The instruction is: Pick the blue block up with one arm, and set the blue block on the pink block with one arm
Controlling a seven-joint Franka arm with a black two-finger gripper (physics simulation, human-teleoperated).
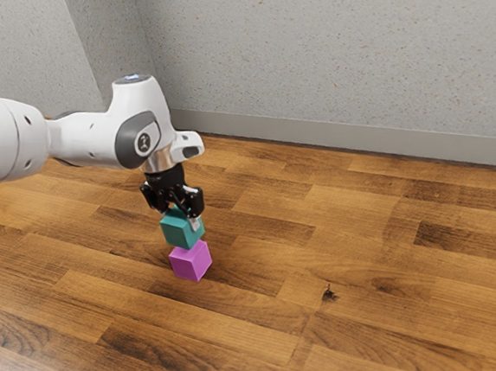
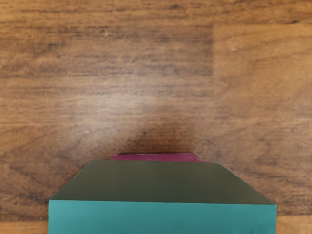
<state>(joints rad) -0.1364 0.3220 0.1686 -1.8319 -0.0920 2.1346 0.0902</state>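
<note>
Blue block [image 1: 182, 231] inside end effector [image 1: 180, 212]

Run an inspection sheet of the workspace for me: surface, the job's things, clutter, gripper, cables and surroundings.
Surface: brown wooden planks, with a small dark mark in the grain toward the exterior view's right of the blocks.
Job's things: the blue block, teal in tone, is directly over the pink block, turned slightly relative to it. Whether they touch cannot be told. In the wrist view the pink block's edge peeks out beyond the blue block.
Clutter: nothing seen.
Grippers: the gripper points straight down, its fingers on two sides of the blue block's upper part.
Cables: nothing seen.
Surroundings: grey textured wall with a grey baseboard along the planks.
</note>
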